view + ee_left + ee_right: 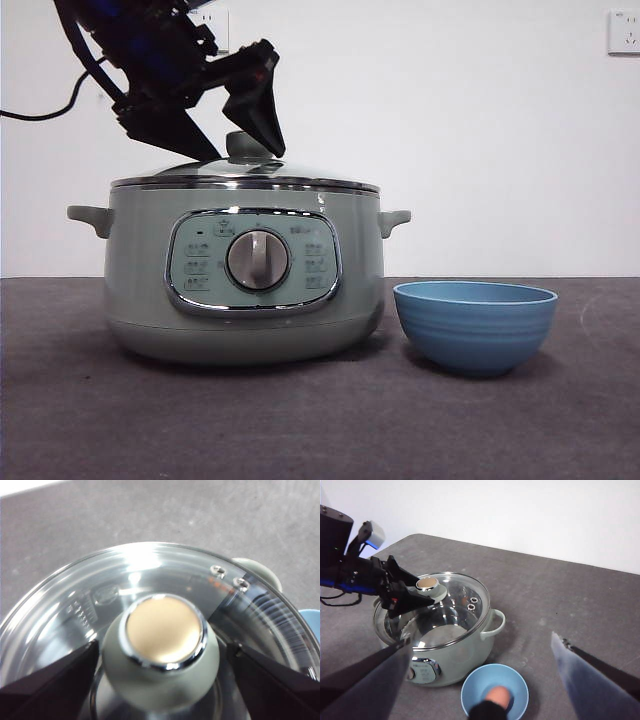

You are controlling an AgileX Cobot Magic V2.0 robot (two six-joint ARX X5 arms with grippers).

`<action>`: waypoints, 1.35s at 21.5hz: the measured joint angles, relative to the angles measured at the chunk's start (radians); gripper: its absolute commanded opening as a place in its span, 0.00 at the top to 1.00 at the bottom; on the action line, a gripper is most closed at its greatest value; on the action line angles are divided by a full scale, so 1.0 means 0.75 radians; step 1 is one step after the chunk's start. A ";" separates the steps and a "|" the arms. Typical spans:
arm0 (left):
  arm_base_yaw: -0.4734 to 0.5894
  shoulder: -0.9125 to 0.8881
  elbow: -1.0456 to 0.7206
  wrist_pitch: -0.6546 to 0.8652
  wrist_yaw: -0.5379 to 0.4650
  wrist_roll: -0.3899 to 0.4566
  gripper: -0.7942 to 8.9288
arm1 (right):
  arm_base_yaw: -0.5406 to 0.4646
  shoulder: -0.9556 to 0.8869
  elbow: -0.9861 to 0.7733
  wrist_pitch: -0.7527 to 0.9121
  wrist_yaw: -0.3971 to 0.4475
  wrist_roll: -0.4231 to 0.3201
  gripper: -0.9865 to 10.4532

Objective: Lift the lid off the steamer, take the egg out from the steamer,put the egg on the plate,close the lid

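The glass lid (300, 172) sits on the sage-green steamer (140, 280). My left gripper (248, 155) is open, with one jaw on each side of the lid's knob (165, 630); the lid (150, 565) fills the left wrist view. The blue plate (475, 325) stands on the table right of the steamer. In the right wrist view the egg (497, 695) lies in the plate (470, 685), partly hidden by a dark part in front. My right gripper (481, 639) is open and empty, high above the plate and the steamer (470, 650). It is out of the front view.
The steamer and the plate stand on a dark grey table (320, 430) before a white wall. A black cable (40, 112) hangs at the left, behind the left arm. A wall socket (624, 32) is at the top right.
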 measured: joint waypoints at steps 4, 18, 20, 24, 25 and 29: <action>0.000 -0.087 -0.004 -0.015 -0.001 0.000 0.46 | 0.000 0.000 0.000 -0.031 0.001 -0.001 0.50; 0.000 -0.546 -0.004 -0.359 0.037 -0.041 0.47 | 0.000 0.002 0.000 -0.168 -0.010 0.000 0.50; 0.000 -0.636 -0.004 -0.468 0.111 -0.068 0.47 | 0.000 0.005 0.000 -0.228 -0.055 0.000 0.50; 0.000 -0.788 -0.004 -0.691 0.304 -0.151 0.47 | 0.000 0.023 0.000 -0.380 -0.195 0.000 0.50; 0.000 -0.824 -0.004 -0.753 0.358 -0.175 0.47 | 0.000 0.030 0.000 -0.430 -0.238 0.000 0.51; 0.000 -0.905 -0.004 -0.922 0.465 -0.216 0.61 | 0.001 0.054 0.000 -0.568 -0.352 0.001 0.58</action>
